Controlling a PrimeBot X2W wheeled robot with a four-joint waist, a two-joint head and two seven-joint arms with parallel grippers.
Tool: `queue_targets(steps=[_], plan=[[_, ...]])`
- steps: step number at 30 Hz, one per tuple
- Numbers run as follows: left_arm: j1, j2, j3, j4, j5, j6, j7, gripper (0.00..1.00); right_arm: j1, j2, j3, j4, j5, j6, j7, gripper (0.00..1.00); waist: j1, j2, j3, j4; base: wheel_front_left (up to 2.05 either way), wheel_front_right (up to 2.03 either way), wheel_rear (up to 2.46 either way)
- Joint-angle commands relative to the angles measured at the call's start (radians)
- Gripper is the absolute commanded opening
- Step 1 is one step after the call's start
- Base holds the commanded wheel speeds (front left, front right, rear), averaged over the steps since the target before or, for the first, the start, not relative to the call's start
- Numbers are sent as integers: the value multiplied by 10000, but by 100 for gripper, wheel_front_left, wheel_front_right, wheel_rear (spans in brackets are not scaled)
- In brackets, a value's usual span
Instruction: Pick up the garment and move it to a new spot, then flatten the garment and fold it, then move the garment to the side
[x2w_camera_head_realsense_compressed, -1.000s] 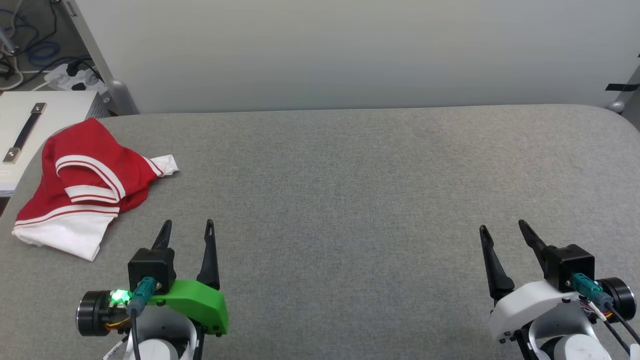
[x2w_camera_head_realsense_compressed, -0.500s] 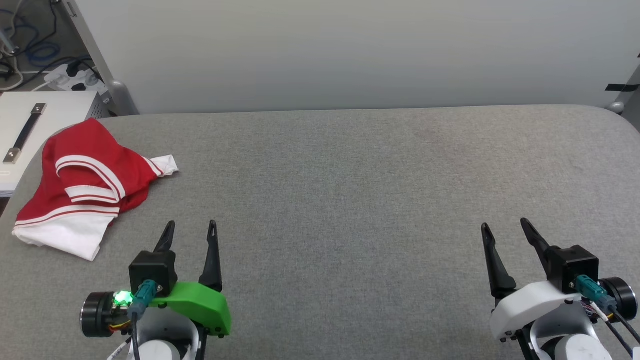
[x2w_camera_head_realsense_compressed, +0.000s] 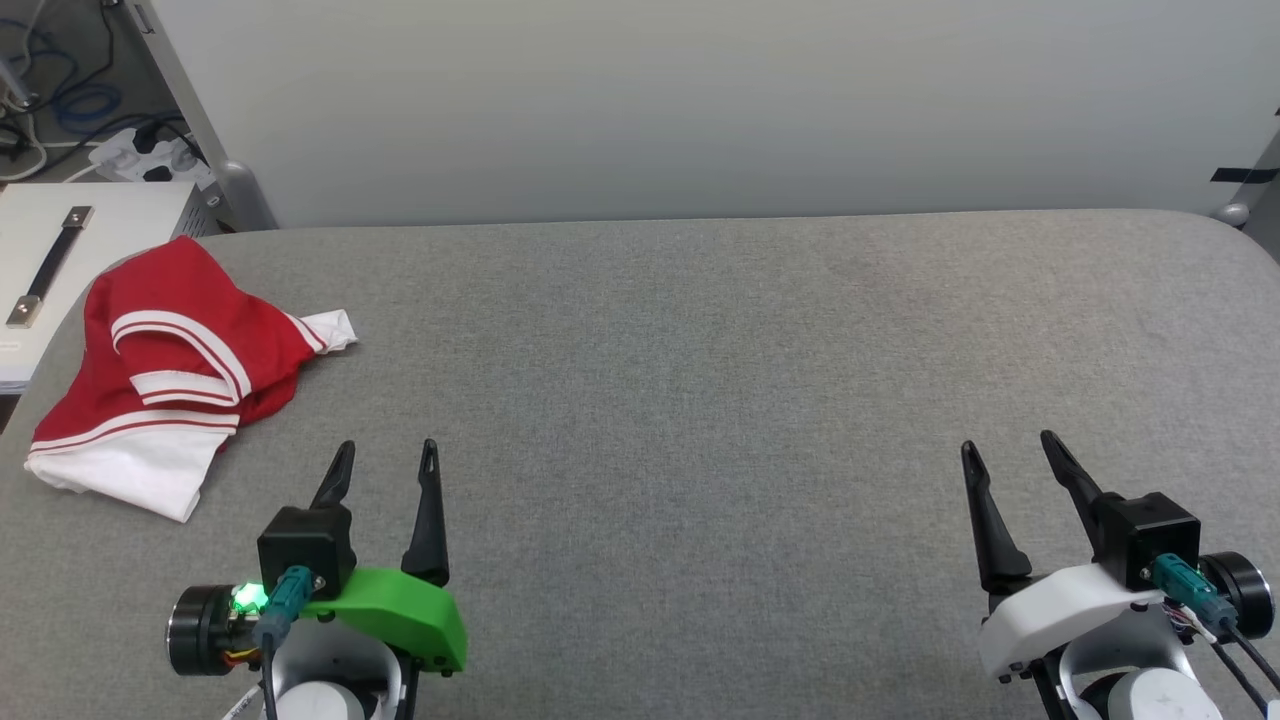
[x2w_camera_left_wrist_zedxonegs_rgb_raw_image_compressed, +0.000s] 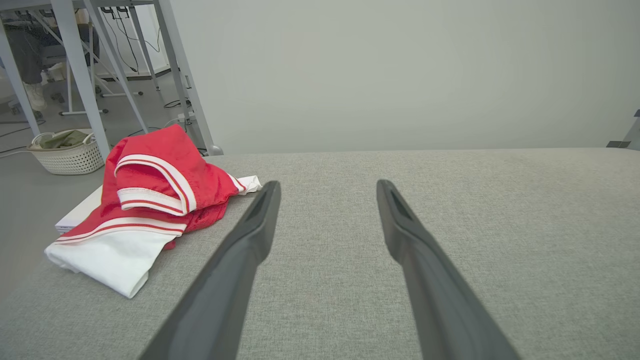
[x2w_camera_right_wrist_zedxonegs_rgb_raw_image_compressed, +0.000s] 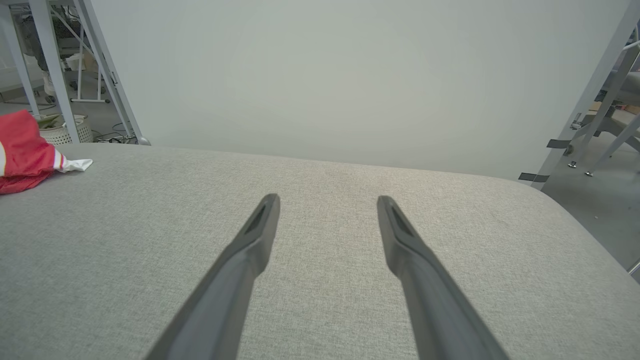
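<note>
The garment (x2w_camera_head_realsense_compressed: 175, 365), red with white sleeves and striped trim, lies crumpled at the table's far left edge. The left wrist view has it (x2w_camera_left_wrist_zedxonegs_rgb_raw_image_compressed: 155, 200) ahead and to the left of the fingers, and the right wrist view catches its end (x2w_camera_right_wrist_zedxonegs_rgb_raw_image_compressed: 25, 150) at the left border. My left gripper (x2w_camera_head_realsense_compressed: 388, 460) stands open over the cloth-covered table, right of and nearer than the garment, holding nothing. My right gripper (x2w_camera_head_realsense_compressed: 1008, 448) stands open at the lower right, far from the garment. Both pairs of fingers are empty in their wrist views (x2w_camera_left_wrist_zedxonegs_rgb_raw_image_compressed: 327, 187) (x2w_camera_right_wrist_zedxonegs_rgb_raw_image_compressed: 327, 200).
The grey padded table (x2w_camera_head_realsense_compressed: 700, 400) stretches between the grippers. A white box with a handle (x2w_camera_head_realsense_compressed: 50, 260) sits beside the table's left edge. A pale wall (x2w_camera_head_realsense_compressed: 700, 100) runs behind. A wicker basket (x2w_camera_left_wrist_zedxonegs_rgb_raw_image_compressed: 65, 152) stands on the floor at the far left.
Both grippers have opened a little wider and shifted slightly. The garment has not moved.
</note>
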Motion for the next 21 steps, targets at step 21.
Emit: queue_targets(steps=[21], plan=[[247, -19, -116, -95, -396, -142, -543, 100, 116, 10, 12, -321, 219, -4, -537, 100, -1, 0, 34, 65, 0, 0, 0]])
